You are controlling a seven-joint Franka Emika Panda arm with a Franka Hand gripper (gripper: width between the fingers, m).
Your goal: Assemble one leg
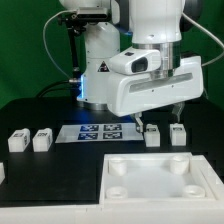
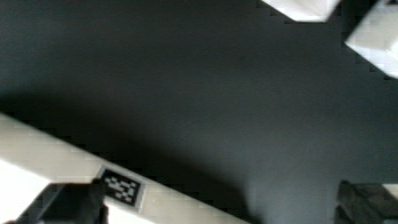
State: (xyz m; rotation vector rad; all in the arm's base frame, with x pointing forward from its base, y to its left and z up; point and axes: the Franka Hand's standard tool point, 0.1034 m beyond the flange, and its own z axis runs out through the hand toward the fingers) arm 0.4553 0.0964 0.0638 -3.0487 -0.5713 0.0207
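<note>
Nothing assembled yet: 4 small white tagged plastic block legs [image 1: 151, 134] lie loose on black desk [image 1: 40, 108]. Large white square plate [image 1: 160, 182] has empty sockets. Hand [image 1: 160, 117] hovers w/ fingers apart, empty.

white plate [image 1: 148, 190] cut by bottom edge; pincer [image 2: 214, 203] fingertips blurred, cropped in wrist view

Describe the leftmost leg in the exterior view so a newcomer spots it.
Find the marker board mid-table. On the exterior view's left of it stand two white blocks. The leg is the outer one, farthest from the board; its neighbour stands between.
</note>
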